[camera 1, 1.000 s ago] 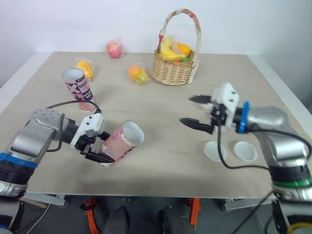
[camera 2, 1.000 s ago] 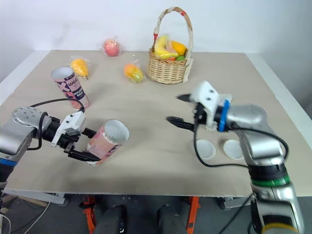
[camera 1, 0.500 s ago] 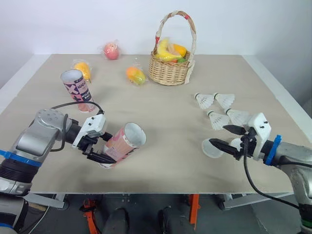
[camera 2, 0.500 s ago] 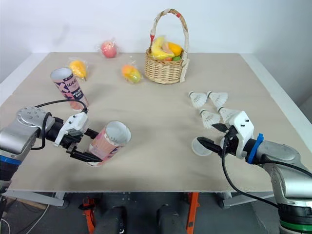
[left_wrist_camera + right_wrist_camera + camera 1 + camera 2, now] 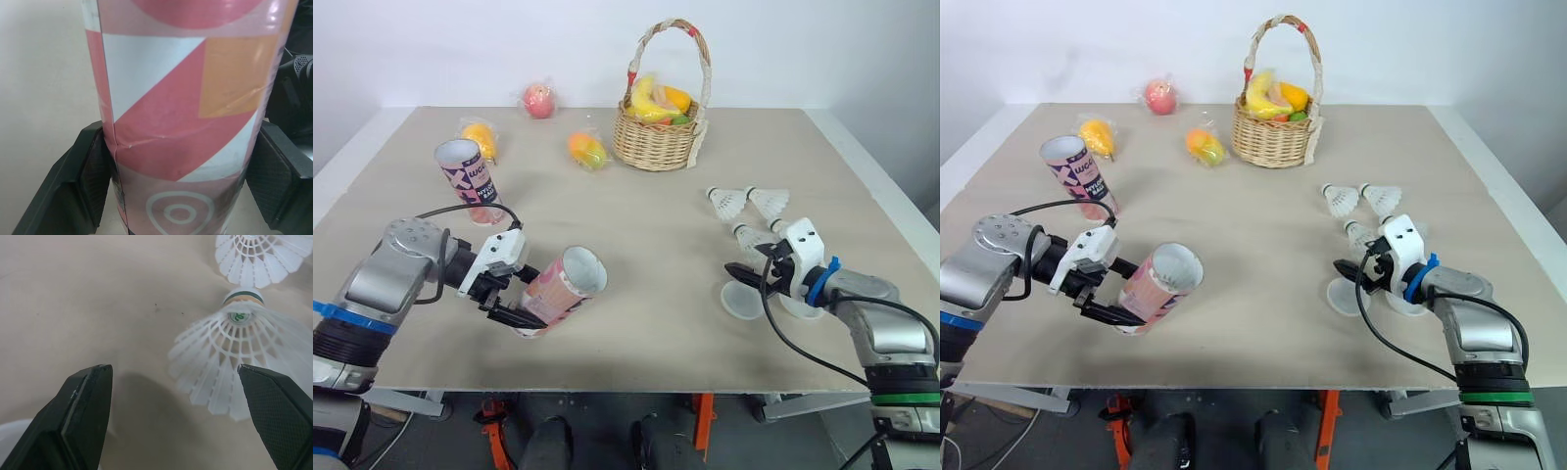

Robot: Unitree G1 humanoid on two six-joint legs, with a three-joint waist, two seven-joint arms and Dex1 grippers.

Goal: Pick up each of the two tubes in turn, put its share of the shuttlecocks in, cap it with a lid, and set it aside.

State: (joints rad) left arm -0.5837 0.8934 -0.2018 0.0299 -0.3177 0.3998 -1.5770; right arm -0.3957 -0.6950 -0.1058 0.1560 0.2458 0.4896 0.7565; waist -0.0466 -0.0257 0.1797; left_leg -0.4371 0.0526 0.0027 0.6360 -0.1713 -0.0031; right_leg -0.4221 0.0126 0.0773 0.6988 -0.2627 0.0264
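Observation:
My left gripper (image 5: 521, 300) is shut on a pink patterned tube (image 5: 558, 287), held tilted above the table's front left with its open mouth (image 5: 582, 271) facing right; its fingers (image 5: 83, 188) press both sides of the tube (image 5: 186, 117). A second tube (image 5: 468, 181) stands upright at the left. White shuttlecocks (image 5: 726, 202) lie in a cluster on the right. My right gripper (image 5: 750, 260) is open, low over the table at the nearest shuttlecock (image 5: 234, 357), which lies just ahead of its fingers (image 5: 88, 416). Two white lids (image 5: 742, 302) lie beside that gripper.
A wicker basket (image 5: 661, 142) of fruit stands at the back centre. Wrapped fruits lie at the back left: a red one (image 5: 539, 100), a yellow one (image 5: 482, 137) and an orange one (image 5: 589, 150). The table's front edge (image 5: 626, 384) runs just below both arms.
My right gripper swung from mid-air over the table's centre down to the front right, then moved in to the shuttlecocks. The left gripper and its tube have stayed put.

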